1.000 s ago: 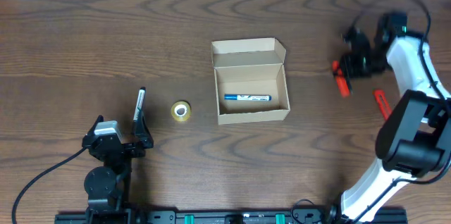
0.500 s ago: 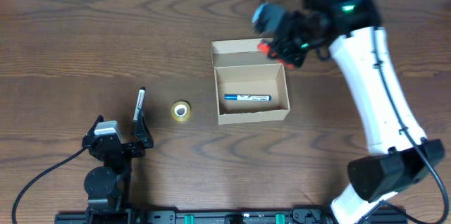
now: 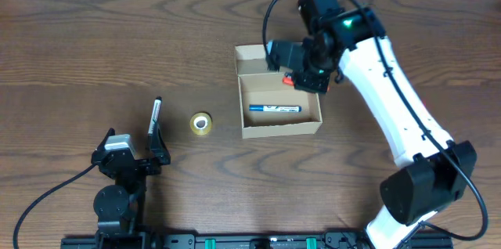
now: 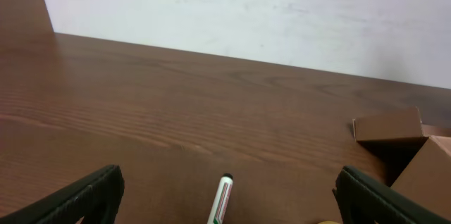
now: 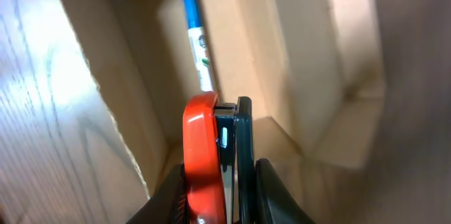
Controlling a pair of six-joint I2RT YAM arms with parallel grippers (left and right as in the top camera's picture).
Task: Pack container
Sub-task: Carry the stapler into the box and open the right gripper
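The right claw (image 3: 296, 77), pinching a red tool (image 5: 201, 139) at the container's (image 3: 280, 129) one o'clock corner, may clip the rim and skid it.

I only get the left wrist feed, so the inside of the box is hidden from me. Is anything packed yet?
Observer: Yes, one blue marker lies on the floor of the container.
Operator: Where is the right arm?
Observer: The right gripper hangs over the open container's rear, by the flap.
Operator: Is it carrying anything?
Observer: It is shut on a red-and-dark item, not yet released.
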